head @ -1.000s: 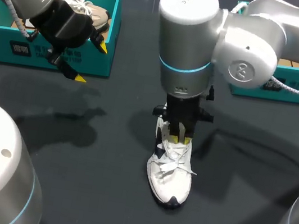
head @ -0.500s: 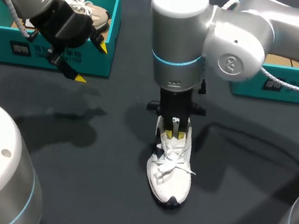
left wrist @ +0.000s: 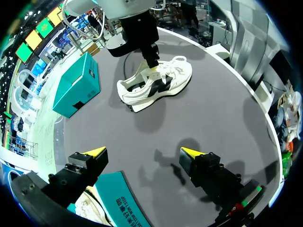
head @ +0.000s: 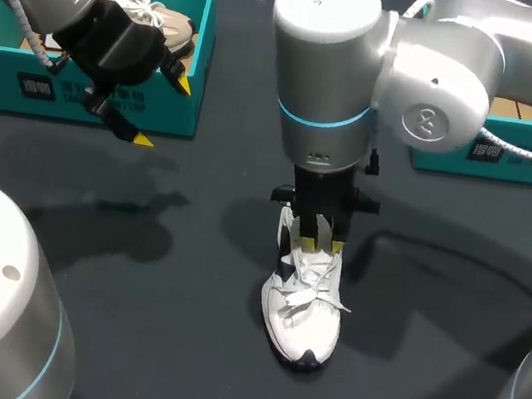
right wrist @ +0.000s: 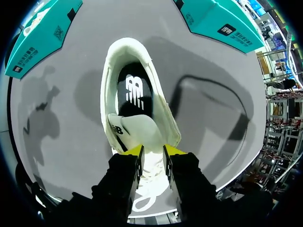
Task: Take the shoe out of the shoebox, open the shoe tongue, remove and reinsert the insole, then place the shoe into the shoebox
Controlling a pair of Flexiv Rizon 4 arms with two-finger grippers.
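Right gripper (head: pixel 319 236) is still over the shoe (head: pixel 300 316), which stands on the table (head: pixel 172 347), so opening is under way: its fingers, nearly together, seem clamped on the lifted tongue (right wrist: pixel 137 130), insole (right wrist: pixel 134 92) not yet out. Farther off, left gripper (head: pixel 161 112) hangs wide apart, empty, by the shoebox (head: pixel 60 91)

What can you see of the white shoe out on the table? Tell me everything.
The white shoe is a low sneaker with black side panels, white laces and a dark insole showing in its opening. It stands upright on its sole on the dark table. The right gripper is over it, its fingers pinching the tongue.
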